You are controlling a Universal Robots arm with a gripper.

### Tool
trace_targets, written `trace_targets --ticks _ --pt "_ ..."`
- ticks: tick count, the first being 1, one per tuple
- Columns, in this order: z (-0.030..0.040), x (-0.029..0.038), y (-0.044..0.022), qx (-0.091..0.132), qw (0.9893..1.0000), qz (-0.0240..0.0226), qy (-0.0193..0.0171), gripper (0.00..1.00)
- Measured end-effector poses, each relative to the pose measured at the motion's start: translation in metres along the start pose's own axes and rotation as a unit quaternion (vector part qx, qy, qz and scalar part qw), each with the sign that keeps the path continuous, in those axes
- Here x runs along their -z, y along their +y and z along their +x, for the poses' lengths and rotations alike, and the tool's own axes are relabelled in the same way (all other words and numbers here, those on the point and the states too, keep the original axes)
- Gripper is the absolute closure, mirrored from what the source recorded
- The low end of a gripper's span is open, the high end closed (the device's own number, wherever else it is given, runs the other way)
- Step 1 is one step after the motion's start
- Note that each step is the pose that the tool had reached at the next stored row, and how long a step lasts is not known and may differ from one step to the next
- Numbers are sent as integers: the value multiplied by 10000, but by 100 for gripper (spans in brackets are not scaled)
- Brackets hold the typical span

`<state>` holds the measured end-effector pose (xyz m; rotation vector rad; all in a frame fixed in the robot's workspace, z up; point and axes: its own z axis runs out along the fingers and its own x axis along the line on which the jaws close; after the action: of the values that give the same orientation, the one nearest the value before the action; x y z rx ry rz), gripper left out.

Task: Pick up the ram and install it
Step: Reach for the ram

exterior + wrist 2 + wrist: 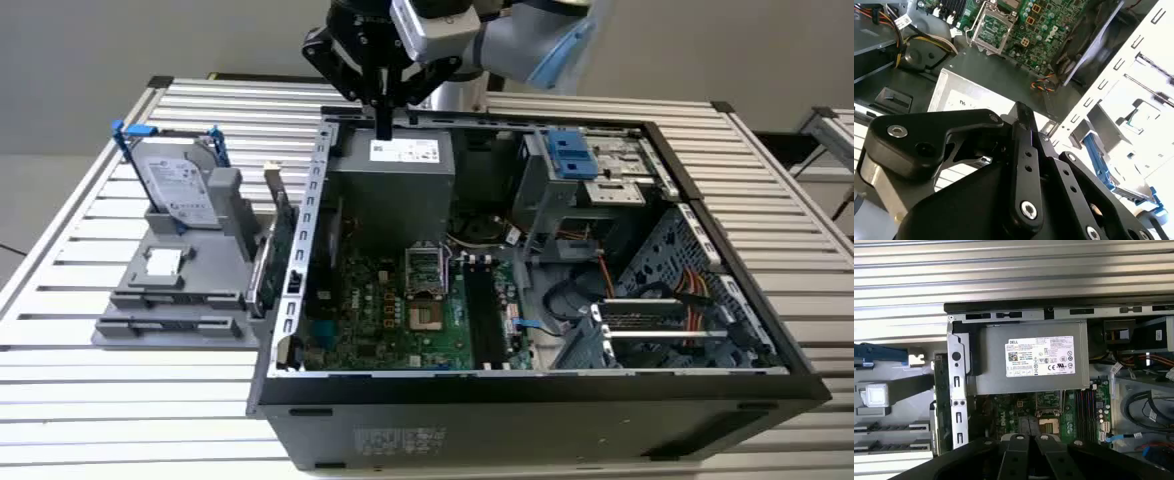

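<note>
In the exterior view my arm (534, 45) comes in over the bench's (120, 400) far edge and points my claw (384, 128) straight down. Its fingers are together on nothing, with the tips just above the far wall of the open case (534, 410), over the power supply (394, 185). A long dark stick stands on the board (374, 310), at its side toward the exterior view's right. I take it for the ram (482, 318), though I cannot be sure. Near the bench's edge at the exterior view's left, a stand (167, 320) holds the drive (176, 185). A green card (263, 275) stands upright between stand and case.

In the second wrist view my black links fold inward, with the power supply just beyond them and the board farther off.

In the first wrist view I look straight down on the power supply. My fingers (1019, 452) lie side by side, and the bench's slats run past the case wall.
</note>
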<state>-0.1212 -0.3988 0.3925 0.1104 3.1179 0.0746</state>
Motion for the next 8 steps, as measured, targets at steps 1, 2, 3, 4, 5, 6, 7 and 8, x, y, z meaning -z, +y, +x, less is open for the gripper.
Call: trace_targets --ticks 1,2,3,4,5,6,7,8 --pt "0 0 0 0 10000 0 0 100" --pt "0 0 0 0 10000 1 0 100" --pt "0 0 0 0 10000 1 0 100" --pt "0 1 0 0 10000 1 0 100" --pt "0 1 0 0 10000 1 0 100" --pt "0 1 0 0 10000 1 0 100" --pt "0 1 0 0 10000 2 1 100" --pt "3 1 0 -1 10000 2 1 100"
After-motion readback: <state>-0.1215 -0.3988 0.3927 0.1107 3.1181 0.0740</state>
